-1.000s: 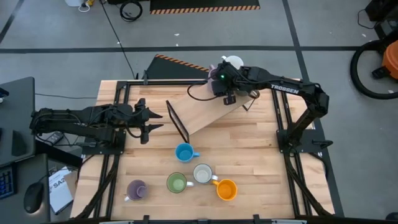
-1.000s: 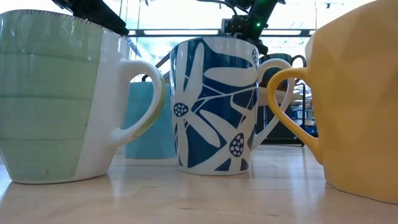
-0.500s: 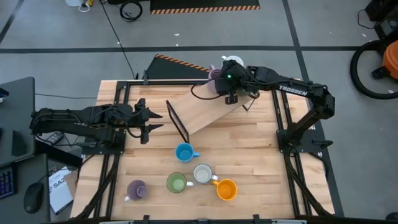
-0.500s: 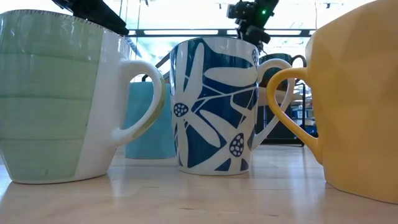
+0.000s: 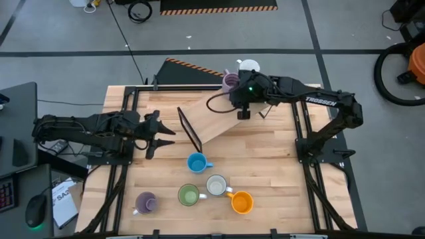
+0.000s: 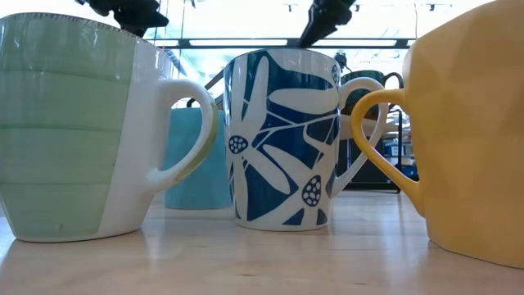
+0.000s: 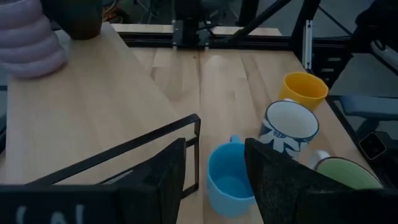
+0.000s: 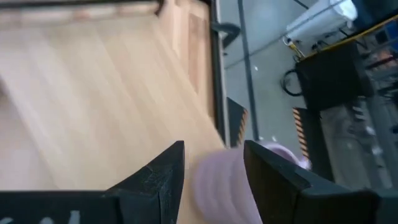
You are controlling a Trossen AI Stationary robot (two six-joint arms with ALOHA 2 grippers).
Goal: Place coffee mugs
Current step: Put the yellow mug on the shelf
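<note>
At the table's far edge my right gripper (image 5: 234, 93) hovers with fingers apart near a lilac mug (image 5: 229, 81), not gripping. Left gripper (image 5: 163, 133) waits part open near the blue mug (image 5: 196, 162).

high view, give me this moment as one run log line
left hand: open, waiting beside rack | right hand: open near lilac mug on raised board | front row: four mugs standing

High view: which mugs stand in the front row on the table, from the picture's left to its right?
lilac mug → green mug → white mug → orange mug
</note>
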